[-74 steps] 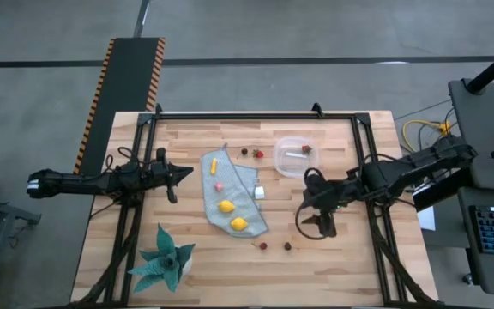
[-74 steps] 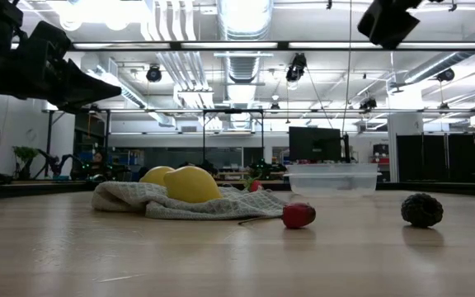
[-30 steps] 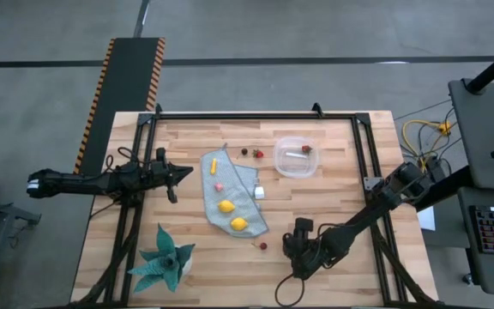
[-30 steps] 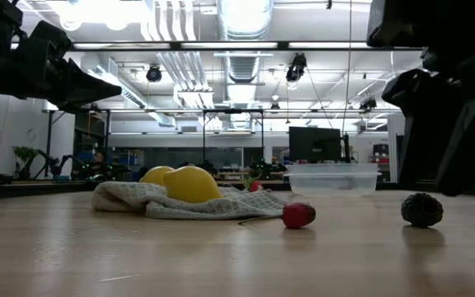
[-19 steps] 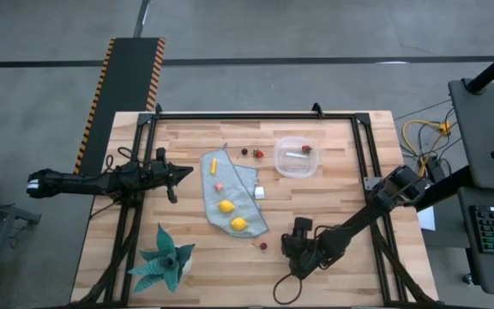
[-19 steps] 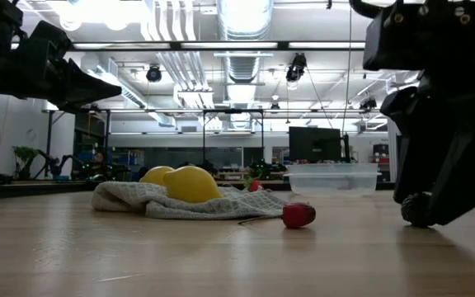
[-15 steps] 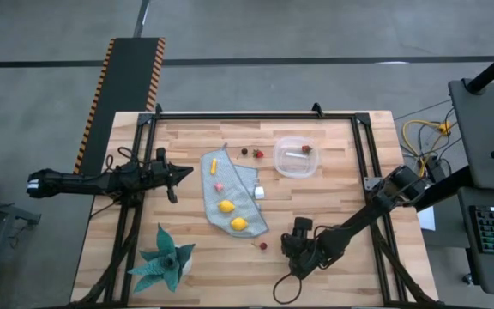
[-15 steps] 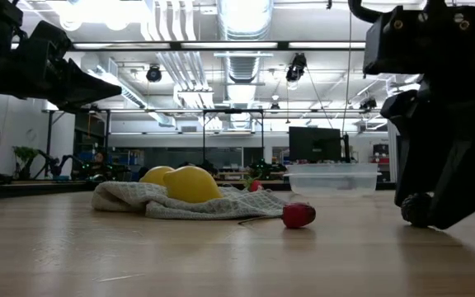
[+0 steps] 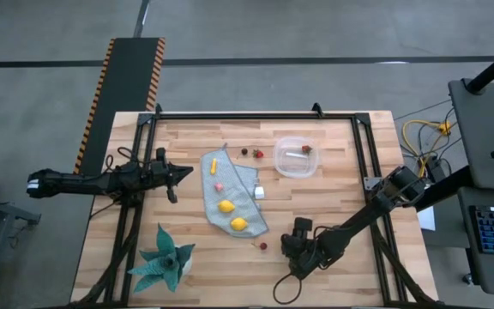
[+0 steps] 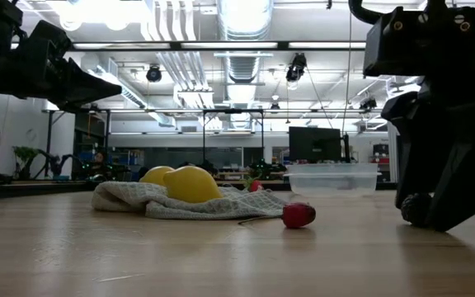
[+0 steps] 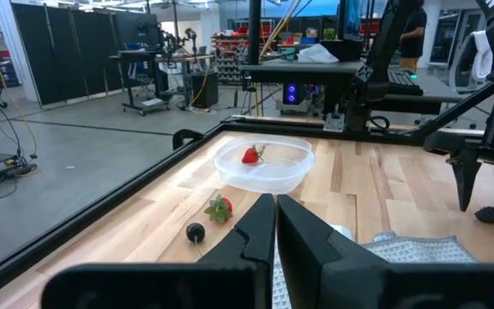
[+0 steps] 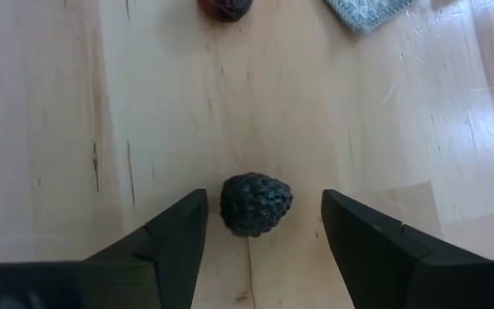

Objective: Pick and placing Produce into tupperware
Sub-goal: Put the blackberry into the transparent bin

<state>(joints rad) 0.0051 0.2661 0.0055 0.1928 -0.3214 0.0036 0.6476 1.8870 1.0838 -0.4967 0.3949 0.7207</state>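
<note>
**One dark berry between open fingers, and little margin for error**

My right end effector (image 12: 256, 236) sits low over the wooden surface (image 9: 341, 180) near its front edge, fingers spread apart, with the small dark berry (image 12: 256, 204) lying between them and touching neither. In the level view the berry is half hidden behind my fingers, resting on the wood. A red piece (image 9: 263, 245) lies just beside, toward the grey-blue cloth (image 9: 230, 193) that carries two lemons (image 9: 226, 206). The tupperware (image 9: 296, 158) stands well apart at the far side, already holding a strawberry (image 11: 250, 155). My left end effector (image 9: 177, 175) waits at the left of the surface, fingers together.

The risk, as I judge it, is in the closing. The berry is round and small; if one finger meets it first, it may roll or squirt out forward toward the red piece. Closing too high would pinch only its crown and lose it on the long carry. Pressing lower could scrape my fingertips on the wood.
</note>
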